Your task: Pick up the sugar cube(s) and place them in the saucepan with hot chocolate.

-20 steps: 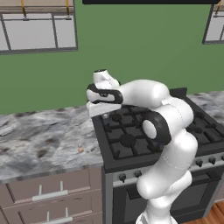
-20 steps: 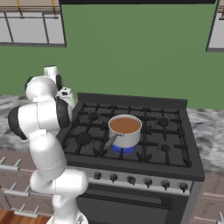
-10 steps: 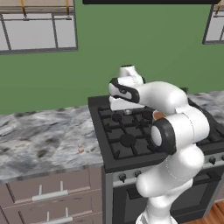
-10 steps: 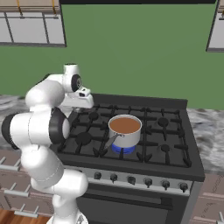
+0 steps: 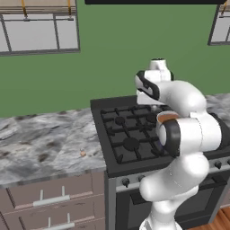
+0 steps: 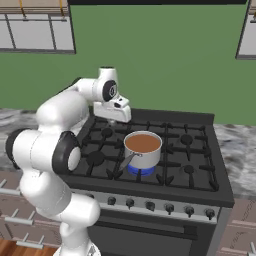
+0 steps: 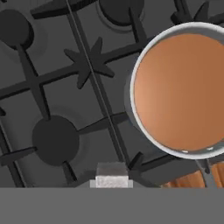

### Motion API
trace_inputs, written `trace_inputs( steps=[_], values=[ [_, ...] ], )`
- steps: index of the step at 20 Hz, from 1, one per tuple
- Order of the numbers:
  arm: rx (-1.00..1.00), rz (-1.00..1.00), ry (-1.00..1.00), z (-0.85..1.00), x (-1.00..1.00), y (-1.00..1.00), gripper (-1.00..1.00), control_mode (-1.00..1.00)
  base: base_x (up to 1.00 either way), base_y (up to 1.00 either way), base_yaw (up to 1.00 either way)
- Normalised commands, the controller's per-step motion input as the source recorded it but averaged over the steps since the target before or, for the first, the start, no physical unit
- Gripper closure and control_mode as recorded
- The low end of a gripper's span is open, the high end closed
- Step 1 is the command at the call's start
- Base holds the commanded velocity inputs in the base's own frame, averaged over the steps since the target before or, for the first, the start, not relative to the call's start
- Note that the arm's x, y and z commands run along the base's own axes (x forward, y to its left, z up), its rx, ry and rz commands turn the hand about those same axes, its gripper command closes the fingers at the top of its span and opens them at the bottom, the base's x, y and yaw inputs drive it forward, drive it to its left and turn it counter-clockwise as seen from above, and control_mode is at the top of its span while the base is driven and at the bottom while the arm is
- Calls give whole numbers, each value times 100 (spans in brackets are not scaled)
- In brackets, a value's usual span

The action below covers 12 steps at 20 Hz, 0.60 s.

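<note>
Left base view: a tan speck lies on the counter (image 5: 40, 148) well left of the stove (image 5: 134, 134).

Right base view: gripper (image 6: 114, 119) hovers just behind-left of the saucepan (image 6: 142, 149).

Hand view: jaws shut on the sugar cube (visible between them). Looks like the carry step; next, centre over the saucepan.

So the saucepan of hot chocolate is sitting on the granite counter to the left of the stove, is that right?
Not quite. The saucepan of hot chocolate sits on the stove itself, on a front burner with a blue flame under it, not on the granite counter. The right base view shows this.
</note>
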Motion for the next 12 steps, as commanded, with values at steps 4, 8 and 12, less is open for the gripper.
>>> trace_inputs(
  steps=[4, 8, 12],
  values=[
    [3, -3, 1, -14, 23, -100, 100, -100, 0, 0, 0],
    [13, 0, 0, -10, 26, -100, 100, -100, 0, 0, 0],
    [1, 0, 0, -21, 20, -75, 100, -100, 0, 0, 0]
  ],
)
